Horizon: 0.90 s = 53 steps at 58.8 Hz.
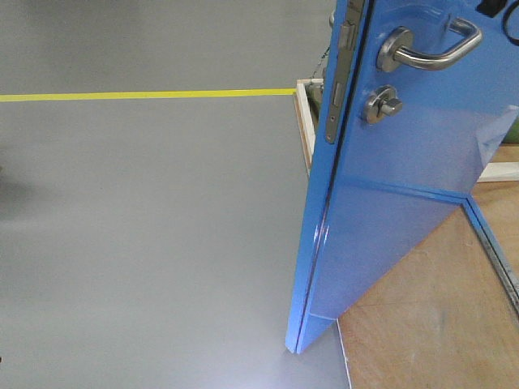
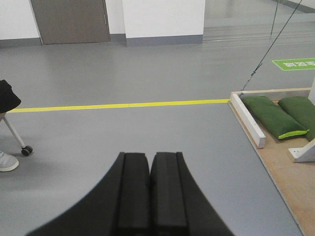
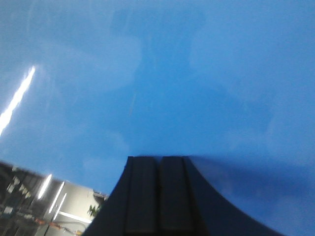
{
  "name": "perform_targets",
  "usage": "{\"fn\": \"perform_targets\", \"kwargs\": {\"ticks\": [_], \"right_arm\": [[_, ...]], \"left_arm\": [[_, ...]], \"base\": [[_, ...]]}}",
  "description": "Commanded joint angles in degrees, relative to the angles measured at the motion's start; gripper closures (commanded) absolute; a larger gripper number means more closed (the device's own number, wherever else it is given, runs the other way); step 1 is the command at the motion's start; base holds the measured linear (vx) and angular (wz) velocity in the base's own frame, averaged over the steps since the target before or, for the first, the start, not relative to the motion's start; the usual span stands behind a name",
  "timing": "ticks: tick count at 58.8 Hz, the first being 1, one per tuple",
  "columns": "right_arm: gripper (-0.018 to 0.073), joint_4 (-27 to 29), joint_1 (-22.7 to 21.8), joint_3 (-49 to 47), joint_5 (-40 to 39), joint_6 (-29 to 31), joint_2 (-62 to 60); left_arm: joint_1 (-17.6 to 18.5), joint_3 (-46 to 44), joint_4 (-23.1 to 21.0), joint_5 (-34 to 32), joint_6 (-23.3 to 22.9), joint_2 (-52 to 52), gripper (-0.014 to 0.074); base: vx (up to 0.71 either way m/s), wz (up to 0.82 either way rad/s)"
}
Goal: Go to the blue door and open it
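Note:
The blue door [image 1: 405,203] stands ajar at the right of the front view, its edge turned toward me. On it are a silver lever handle [image 1: 430,47], a round thumb-turn lock [image 1: 381,104] and a steel latch plate [image 1: 339,77]. In the right wrist view the blue door [image 3: 157,73] fills almost the whole frame, and my right gripper [image 3: 158,158] is shut with its tips right at the glossy panel. My left gripper [image 2: 150,155] is shut on nothing, hanging over the grey floor and away from the door.
A yellow floor line [image 2: 118,104] crosses the grey floor [image 1: 146,243]. The door rig's wooden base [image 2: 288,182] lies at right, with a white batten [image 2: 248,119] and green sandbags [image 2: 270,117]. A castor wheel [image 2: 25,150] and a shoe [image 2: 7,161] show at far left.

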State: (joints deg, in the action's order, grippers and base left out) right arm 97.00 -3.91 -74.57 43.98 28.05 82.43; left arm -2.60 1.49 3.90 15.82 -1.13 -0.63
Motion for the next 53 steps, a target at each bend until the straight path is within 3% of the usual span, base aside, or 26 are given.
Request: {"fn": "perform_targets", "kwargs": {"ticks": [1, 53], "right_arm": [[0.0547, 4.9, -0.2, -1.7, 0.8, 0.8, -1.6], [0.0547, 4.9, -0.2, -1.7, 1.3, 0.8, -1.6]], "left_arm": [[0.4, -1.4, -0.2, -4.9, -0.4, -0.8, 0.0524], [0.4, -1.4, -0.2, -4.9, -0.4, -0.8, 0.0524]], "base": [[0.00, 0.01], [0.01, -0.02]]}}
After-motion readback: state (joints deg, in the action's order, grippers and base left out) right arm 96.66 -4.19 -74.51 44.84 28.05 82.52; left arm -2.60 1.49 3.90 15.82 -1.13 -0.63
